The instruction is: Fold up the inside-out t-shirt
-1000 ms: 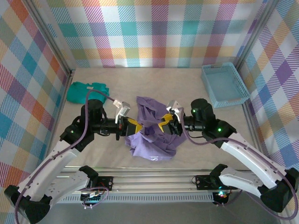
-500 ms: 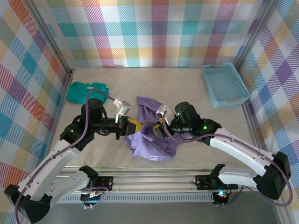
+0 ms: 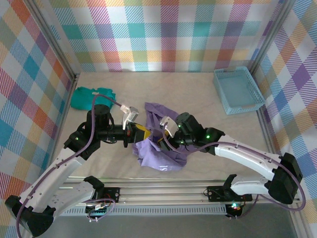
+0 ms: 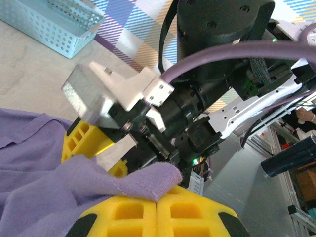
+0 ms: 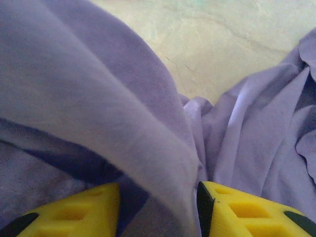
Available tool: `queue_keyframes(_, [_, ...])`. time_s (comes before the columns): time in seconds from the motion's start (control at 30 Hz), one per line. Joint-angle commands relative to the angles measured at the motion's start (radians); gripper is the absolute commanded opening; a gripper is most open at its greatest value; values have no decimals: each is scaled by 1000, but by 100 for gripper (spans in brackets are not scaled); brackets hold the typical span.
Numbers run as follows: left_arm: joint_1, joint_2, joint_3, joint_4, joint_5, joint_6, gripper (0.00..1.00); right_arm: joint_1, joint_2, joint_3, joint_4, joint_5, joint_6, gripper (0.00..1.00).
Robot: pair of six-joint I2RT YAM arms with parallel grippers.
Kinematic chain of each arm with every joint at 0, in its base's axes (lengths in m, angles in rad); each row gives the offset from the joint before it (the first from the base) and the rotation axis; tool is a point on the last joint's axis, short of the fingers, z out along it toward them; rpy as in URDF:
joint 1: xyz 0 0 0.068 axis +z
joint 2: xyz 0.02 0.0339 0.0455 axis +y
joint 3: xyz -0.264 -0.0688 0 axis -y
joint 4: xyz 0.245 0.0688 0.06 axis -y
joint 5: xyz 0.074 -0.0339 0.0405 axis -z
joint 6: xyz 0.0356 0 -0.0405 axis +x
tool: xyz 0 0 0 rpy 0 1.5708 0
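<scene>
From above, the crumpled lavender-purple fabric t-shirt (image 3: 158, 156) hid the right gripper's (image 5: 158, 210) fingertips. Each wrist view's 6 o'clock edge cut off its yellow fingers, the left gripper (image 4: 158, 210) included. The perforated light-blue plastic basket (image 4: 47, 22) ran off at 11 o'clock.

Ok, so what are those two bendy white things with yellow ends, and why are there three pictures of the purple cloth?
They are two robot arms bolted to a table. Each ends in a gripper with two yellow fingers, like a pincher. The big picture comes from a camera up above; the other two come from little cameras on the arms' wrists. On the table lie a crumpled lavender-purple t-shirt, a teal-green folded garment and a light blue plastic basket. The left gripper is pinching an edge of the shirt. The right gripper has its fingers apart, with a fold of shirt between them.
</scene>
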Motion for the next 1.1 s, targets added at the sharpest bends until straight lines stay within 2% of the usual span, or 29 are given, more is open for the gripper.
queue_keyframes(0.0, [8,-9,29,-10,-19,8,0,15,18,39,-41,120,-10,43])
queue_keyframes(0.1, [8,-21,27,-16,-50,8,0,16,-2,34,-25,155,-3,22])
queue_keyframes(0.2, [8,-23,22,-39,-112,9,0,15,-58,8,26,117,2,9])
queue_keyframes(0.33, [8,-7,8,-64,-188,10,0,-2,-144,-32,112,-10,38,3])
queue_keyframes(0.47, [8,9,-4,-82,-278,-4,0,-48,-218,-90,265,-230,113,2])
queue_keyframes(0.63, [8,9,-13,-105,-378,-22,0,-86,-204,-119,404,-430,194,2])
queue_keyframes(0.73, [8,0,-19,-124,-454,-37,7,-91,-164,-121,444,-466,226,2])
queue_keyframes(0.83, [8,7,-12,-197,-609,-56,13,-93,-133,-130,509,-470,268,3])
queue_keyframes(0.97, [8,23,14,-312,-746,-98,37,-99,-86,-128,561,-431,323,2])
queue_keyframes(1.07, [5,-2,27,-349,-739,-107,48,-105,-52,-120,578,-413,363,2])
